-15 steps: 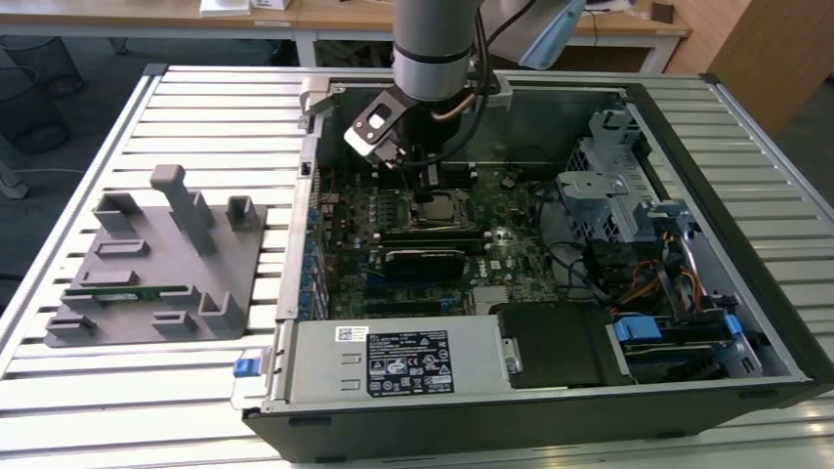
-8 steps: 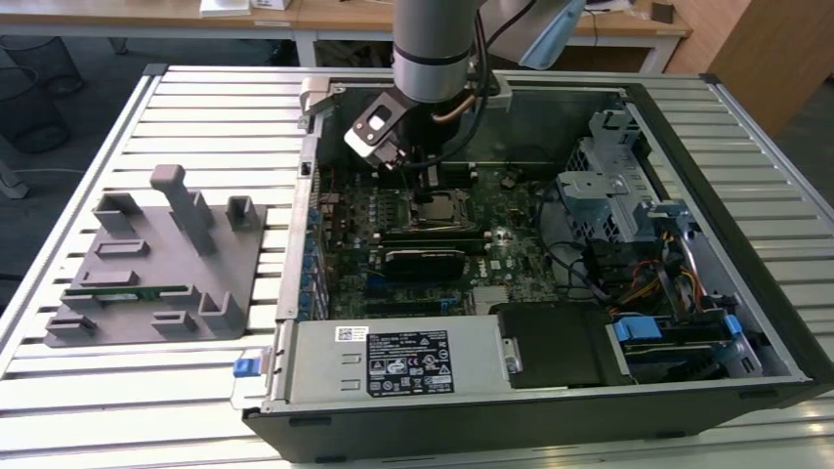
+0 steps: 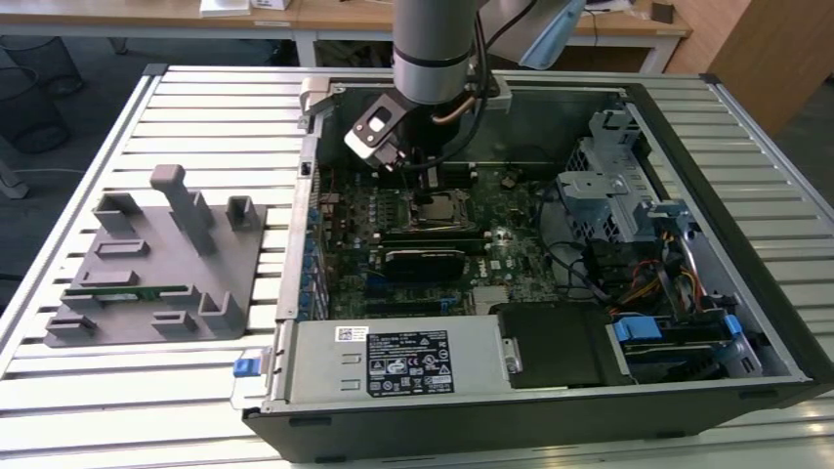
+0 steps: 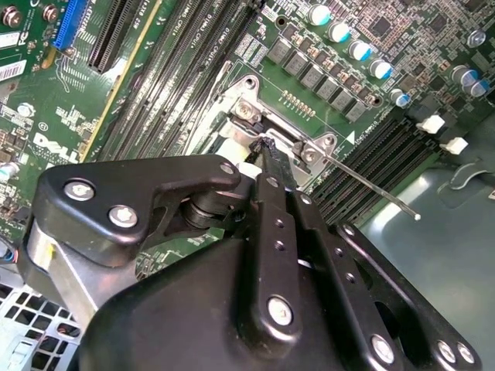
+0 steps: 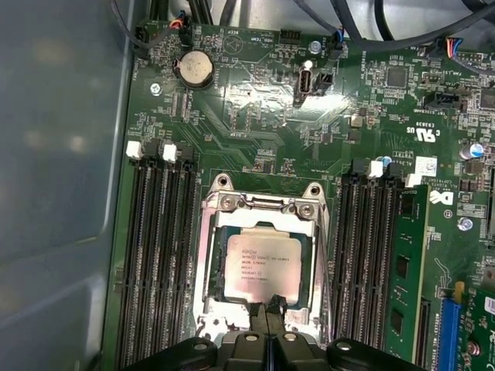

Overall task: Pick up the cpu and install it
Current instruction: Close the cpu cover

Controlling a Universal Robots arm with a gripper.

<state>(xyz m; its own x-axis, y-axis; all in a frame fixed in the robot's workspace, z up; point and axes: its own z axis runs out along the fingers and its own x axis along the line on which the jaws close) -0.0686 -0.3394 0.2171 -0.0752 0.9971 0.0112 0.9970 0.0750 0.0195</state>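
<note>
On the exterior view's left sits a grey tray (image 3: pixel 154 262) with upright blocks, resting on the slatted table (image 3: pixel 104 391). A long green memory stick (image 3: pixel 124 292) lies in the tray, near its front edge. The tray is well apart from the arm.

Moving right, there is the open computer case (image 3: pixel 548 244) with the green motherboard (image 3: pixel 450 234) inside. The arm (image 3: pixel 437 49) reaches down into the case from above. Its gripper (image 3: pixel 424 181) hangs just over the socket (image 3: pixel 440 210) in the middle of the board.

The cpu (image 5: pixel 264 267) is already lying flat in the socket, shiny side up, with the metal frame (image 5: pixel 213 270) around it. In the first wrist view the two black fingertips (image 5: pixel 260 313) sit pressed together with almost no gap, right at one edge of the cpu. They do not grip the chip. It looks as if they touch its edge or rest just beside it, but I cannot tell which.

So the cpu lies straight under the gripper and a little ahead of the tips. The chip is not quite square, so it has a long side to line up with.

In the second wrist view the thin metal lever (image 4: pixel 371 189) of the socket sticks out to the side, so the frame seems not locked down yet

Farther to the exterior view's right are the drive bays and wires (image 3: pixel 651 264)
</note>
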